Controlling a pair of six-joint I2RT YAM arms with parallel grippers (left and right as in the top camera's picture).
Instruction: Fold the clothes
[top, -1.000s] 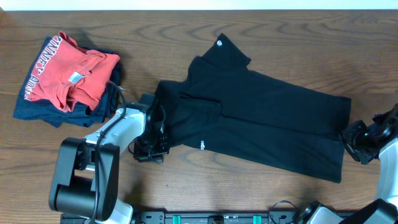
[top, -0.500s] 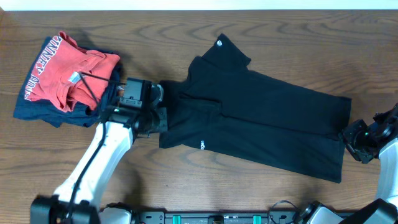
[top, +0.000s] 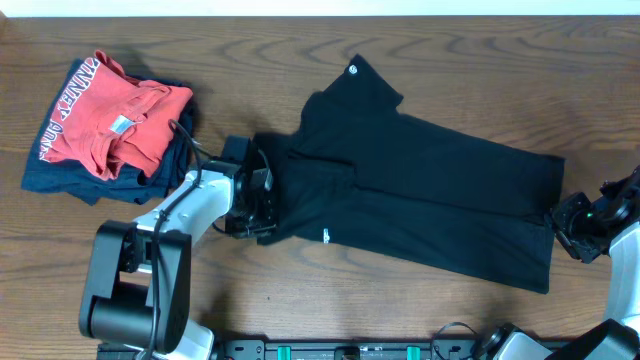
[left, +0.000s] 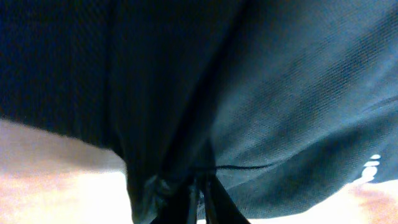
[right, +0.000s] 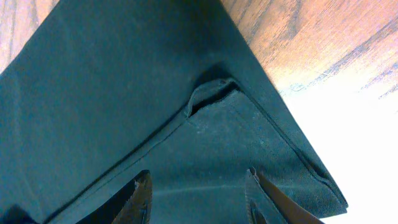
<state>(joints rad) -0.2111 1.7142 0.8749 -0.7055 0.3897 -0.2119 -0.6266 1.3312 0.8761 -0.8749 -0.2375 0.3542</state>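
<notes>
The black T-shirt (top: 420, 190) lies partly folded across the middle and right of the table, its round white tag (top: 352, 69) at the top and tiny white print (top: 326, 236) near the front edge. My left gripper (top: 262, 205) is at the shirt's left edge and is shut on a pinch of black fabric (left: 186, 180). My right gripper (top: 562, 218) sits at the shirt's right end; its fingers (right: 196, 186) are open over the hem corner (right: 211, 93), holding nothing.
A pile of a red shirt with white lettering (top: 110, 120) on a navy folded garment (top: 70, 180) sits at the back left. The wooden table (top: 400, 300) shows in front of the shirt.
My left arm swung out toward the pile and came back; its gripper now sits on the shirt's left edge, further right than a second ago. The right arm has not moved.
</notes>
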